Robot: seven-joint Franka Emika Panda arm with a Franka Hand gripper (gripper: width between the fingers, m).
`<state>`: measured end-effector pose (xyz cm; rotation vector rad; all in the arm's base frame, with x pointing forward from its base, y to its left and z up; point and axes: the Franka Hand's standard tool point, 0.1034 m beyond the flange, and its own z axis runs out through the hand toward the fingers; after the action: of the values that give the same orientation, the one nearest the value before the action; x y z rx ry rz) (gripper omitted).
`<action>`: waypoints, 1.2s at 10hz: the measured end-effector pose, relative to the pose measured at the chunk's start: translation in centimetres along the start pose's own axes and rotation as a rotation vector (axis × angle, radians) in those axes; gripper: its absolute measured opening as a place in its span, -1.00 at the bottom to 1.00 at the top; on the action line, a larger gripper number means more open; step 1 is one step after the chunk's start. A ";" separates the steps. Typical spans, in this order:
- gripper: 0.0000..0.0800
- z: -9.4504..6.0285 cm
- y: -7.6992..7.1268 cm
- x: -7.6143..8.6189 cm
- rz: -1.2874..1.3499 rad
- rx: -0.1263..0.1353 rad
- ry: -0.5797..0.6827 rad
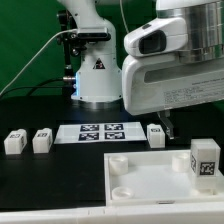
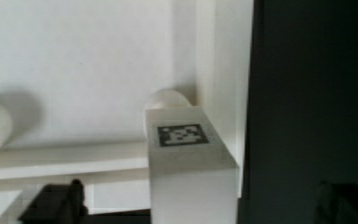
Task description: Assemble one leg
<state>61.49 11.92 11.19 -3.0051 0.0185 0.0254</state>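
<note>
One leg (image 1: 205, 160) stands upright on panel (image 1: 150, 185) corner, nr worktop (image 1: 30, 190) front edge, exterior view's right. Looks placed, can't tell if fully seated. Jaws spread, leg below them, untouched. Spare legs (image 1: 42, 140) lie twd back edge w/ marker board (image 1: 97, 131). Bare worktop beyond panel edge, room to lift off.

The exterior view's right edge cuts off part of the end effector (image 1: 168, 126); the leg (image 2: 194, 175) looks cropped in the wrist view.
</note>
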 end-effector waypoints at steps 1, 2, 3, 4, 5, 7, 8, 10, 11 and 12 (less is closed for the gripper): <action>0.62 0.0 0.0 0.0 0.000 0.000 0.000; 0.62 0.2 0.2 0.0 0.054 -0.003 -0.006; 0.62 0.5 0.5 0.3 0.128 -0.015 -0.015; 0.62 0.8 0.6 0.8 0.180 -0.017 -0.013; 0.62 1.3 0.5 1.0 0.201 -0.020 -0.012; 0.62 2.7 0.8 0.9 0.221 -0.027 -0.013; 0.62 2.9 0.8 0.8 0.222 -0.028 -0.013; 0.62 3.0 0.8 0.8 0.239 -0.027 -0.013; 0.37 3.0 0.8 0.8 0.255 -0.027 -0.013; 0.03 3.0 0.8 0.8 0.259 -0.027 -0.013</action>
<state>62.21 11.55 8.07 -3.0073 0.4085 0.0722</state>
